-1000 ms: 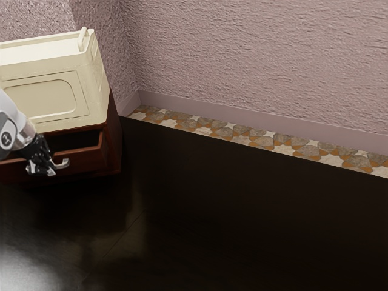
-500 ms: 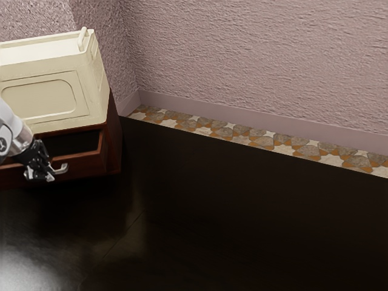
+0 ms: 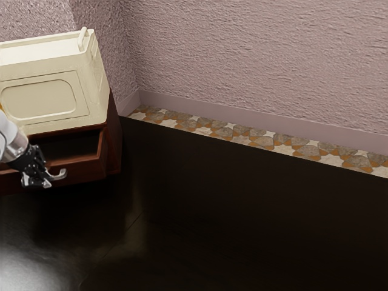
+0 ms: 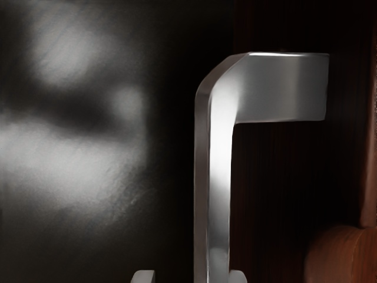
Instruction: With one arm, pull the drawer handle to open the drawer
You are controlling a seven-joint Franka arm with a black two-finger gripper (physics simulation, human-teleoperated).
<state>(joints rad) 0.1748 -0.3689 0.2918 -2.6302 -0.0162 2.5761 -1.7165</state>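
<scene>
At the exterior view's left, my gripper (image 3: 40, 180) has its 2 fingers (image 4: 143, 276) parted, the handle (image 3: 59, 176) between them. The drawer (image 3: 85, 171) is partly open, its edge clear of the cabinet (image 3: 114, 142); open room lies right.

Pinkish, rough-textured wall (image 3: 254, 60).

The white Franka arm (image 3: 7, 138) enters at the exterior view's left edge, slanting down toward the right. Below its white link comes a silvery wrist (image 3: 19, 150), then the black two-finger gripper (image 3: 41, 180), tilted downward, left of and a little below the middle of the frame. In the wrist view its pale grey fingertips (image 4: 143, 277) stand apart, a gap between them.
</scene>
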